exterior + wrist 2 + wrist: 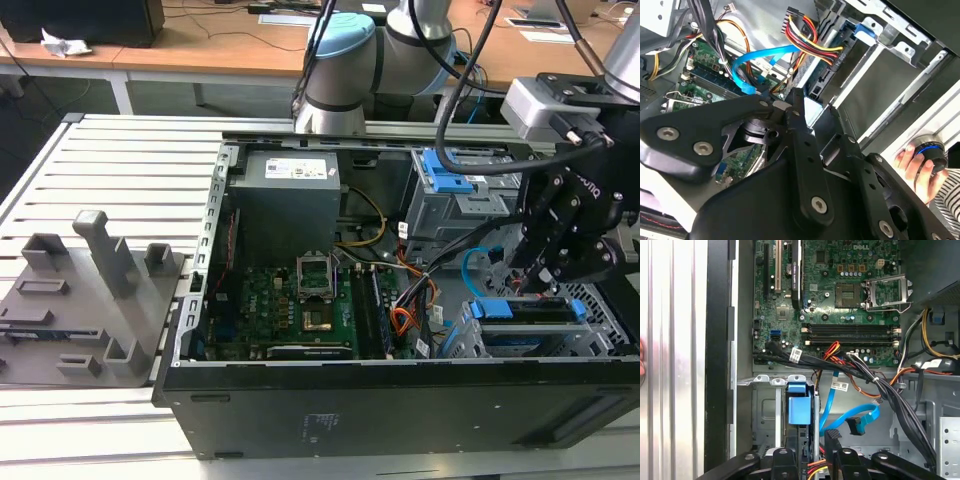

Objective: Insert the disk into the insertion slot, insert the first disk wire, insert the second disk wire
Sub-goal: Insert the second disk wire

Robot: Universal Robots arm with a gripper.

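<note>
The disk (530, 310), in its blue carrier (799, 409), sits inside the insertion slot (600, 318), a silver cage (765, 410) at the case's corner on the exterior view's right. My gripper (541, 286) hovers just over the disk's wire end, fingers (840, 460) apart and nothing clearly clamped between them. The first disk wire (812, 40), a red, yellow and dark bundle, ends in a black plug (838, 58) close beyond my fingertips (795, 97). The second disk wire (850, 416) loops light blue beside the slot, its black plug (855, 426) hanging free.
A taller grey cage with a blue latch (447, 185) stands behind the slot. The power supply (285, 195) and motherboard (300, 305) fill the case's other half. Thick black cables (890, 400) cross near the slot. Grey fixtures (95, 290) sit outside. A hand (910, 161) rests on a knob.
</note>
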